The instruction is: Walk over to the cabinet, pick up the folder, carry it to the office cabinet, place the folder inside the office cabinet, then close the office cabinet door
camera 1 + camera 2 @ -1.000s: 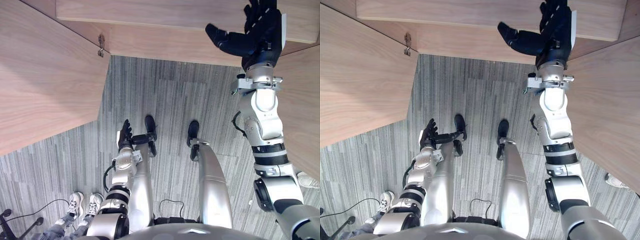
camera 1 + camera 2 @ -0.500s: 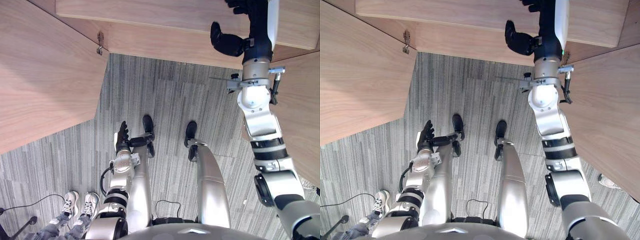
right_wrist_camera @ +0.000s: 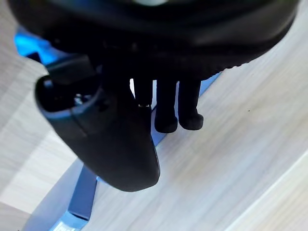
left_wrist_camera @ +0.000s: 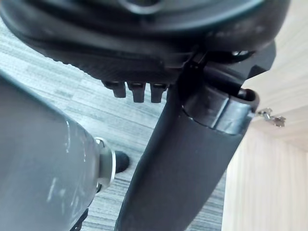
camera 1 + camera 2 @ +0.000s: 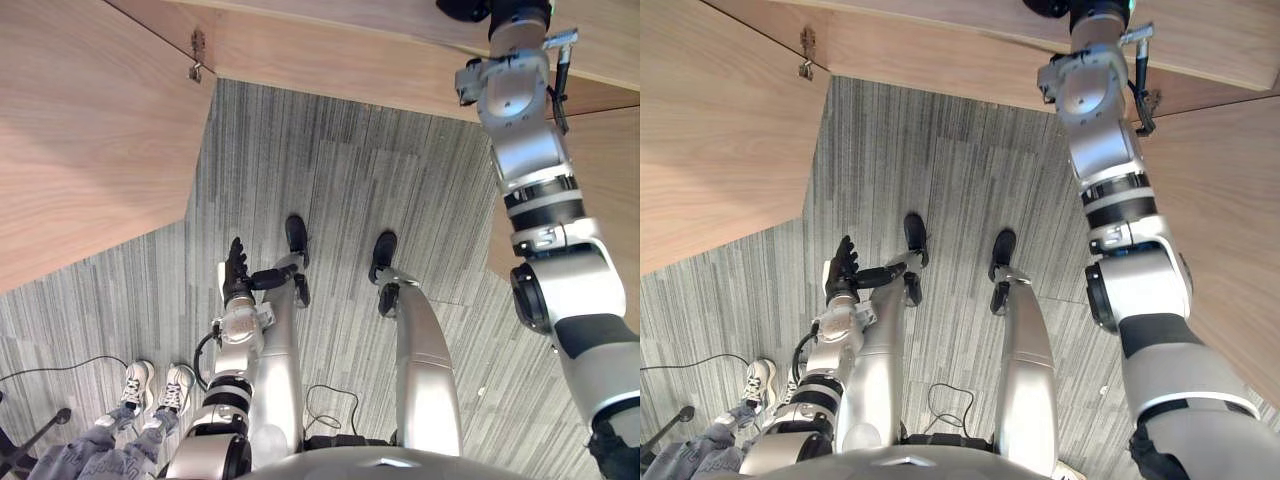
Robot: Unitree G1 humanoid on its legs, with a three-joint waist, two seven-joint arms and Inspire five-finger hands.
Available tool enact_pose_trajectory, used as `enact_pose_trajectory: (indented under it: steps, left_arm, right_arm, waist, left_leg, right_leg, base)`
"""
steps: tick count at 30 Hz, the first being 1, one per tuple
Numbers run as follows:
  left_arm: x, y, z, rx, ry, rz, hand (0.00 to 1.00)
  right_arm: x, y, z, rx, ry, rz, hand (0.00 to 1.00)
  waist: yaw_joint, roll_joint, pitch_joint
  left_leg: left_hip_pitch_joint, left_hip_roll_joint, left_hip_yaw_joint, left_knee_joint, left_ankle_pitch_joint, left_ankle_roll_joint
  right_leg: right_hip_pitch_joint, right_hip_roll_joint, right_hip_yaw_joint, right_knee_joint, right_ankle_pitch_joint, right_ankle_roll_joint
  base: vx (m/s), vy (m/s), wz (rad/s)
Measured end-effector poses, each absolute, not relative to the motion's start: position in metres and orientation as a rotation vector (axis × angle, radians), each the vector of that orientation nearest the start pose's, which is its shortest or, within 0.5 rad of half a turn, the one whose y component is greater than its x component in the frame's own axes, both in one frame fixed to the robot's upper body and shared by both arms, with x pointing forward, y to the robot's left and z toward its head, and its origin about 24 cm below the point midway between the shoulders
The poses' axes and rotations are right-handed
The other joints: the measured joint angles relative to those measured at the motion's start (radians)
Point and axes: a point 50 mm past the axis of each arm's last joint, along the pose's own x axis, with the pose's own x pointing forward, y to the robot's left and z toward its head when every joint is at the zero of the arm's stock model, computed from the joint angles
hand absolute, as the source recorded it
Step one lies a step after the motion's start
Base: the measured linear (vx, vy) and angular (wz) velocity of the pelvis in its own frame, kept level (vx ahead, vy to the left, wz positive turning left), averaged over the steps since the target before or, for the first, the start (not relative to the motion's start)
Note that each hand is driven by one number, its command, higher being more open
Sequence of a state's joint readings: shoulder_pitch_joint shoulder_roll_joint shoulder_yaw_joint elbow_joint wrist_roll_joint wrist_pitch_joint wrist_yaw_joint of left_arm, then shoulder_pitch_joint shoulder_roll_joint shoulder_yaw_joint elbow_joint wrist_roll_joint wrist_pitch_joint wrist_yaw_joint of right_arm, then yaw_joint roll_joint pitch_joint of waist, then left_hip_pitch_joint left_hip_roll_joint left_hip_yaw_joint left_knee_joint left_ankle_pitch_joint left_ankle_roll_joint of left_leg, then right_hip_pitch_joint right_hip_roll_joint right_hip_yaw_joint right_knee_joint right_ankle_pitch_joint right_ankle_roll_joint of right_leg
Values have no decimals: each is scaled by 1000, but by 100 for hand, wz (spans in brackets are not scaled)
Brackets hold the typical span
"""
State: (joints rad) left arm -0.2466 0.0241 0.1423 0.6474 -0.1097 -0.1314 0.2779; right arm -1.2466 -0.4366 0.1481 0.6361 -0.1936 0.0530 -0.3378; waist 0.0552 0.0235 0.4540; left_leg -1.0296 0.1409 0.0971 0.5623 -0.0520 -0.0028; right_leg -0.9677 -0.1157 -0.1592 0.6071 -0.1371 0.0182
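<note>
Left eye view: the cabinet (image 5: 330, 60) has a long front edge that runs across the top. The door (image 5: 80, 150) stands wide open on the left, with a small metal hinge (image 5: 196, 62) at its top corner. A wood panel (image 5: 600, 160) slants in on the right. Between the door's edge and the panel lies a broad stretch of grey striped floor (image 5: 330, 190), so the middle has lots of room. The right arm goes up close beside the panel and over the cabinet's edge.

A person's shoes (image 5: 140, 385) stand on the floor at the lower left, near the left arm and well apart from the door. The left hand (image 5: 235, 275) hangs low over the floor, far from the cabinet. Its fingers are straight and there is nothing in it.

Right wrist view shows what is up at the cabinet. A blue folder (image 3: 84, 192) lies flat on a pale wood board (image 3: 226, 163). The right hand (image 3: 154, 43) is right above the folder. Its fingers (image 3: 166, 120) point down almost straight and its thumb is drawn in towards them, and the hand has just closed at the folder. I cannot tell if the fingertips touch it
</note>
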Motion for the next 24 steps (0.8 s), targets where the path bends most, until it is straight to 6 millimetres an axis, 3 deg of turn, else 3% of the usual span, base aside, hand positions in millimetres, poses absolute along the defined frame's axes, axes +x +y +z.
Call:
enact_pose_trajectory:
  steps: [14, 24]
  left_arm:
    - [281, 182, -24, -99, 252, 399, 100]
    - [281, 181, -24, -117, 253, 403, 100]
  right_arm:
    - [398, -166, 354, -600, -623, -395, 0]
    - [393, -167, 355, -471, -635, -365, 0]
  waist:
    - [-6, 0, 0]
    - [-7, 1, 0]
  left_leg:
    - [-35, -18, -23, -20, 28, -1]
    - [-31, -12, -20, 2, 31, 1]
  right_leg:
    - [-28, -19, -35, 2, 1, -2]
    - [-13, -16, -35, 3, 8, -3]
  base:
    - [-6, -13, 6]
    - [-11, -17, -1]
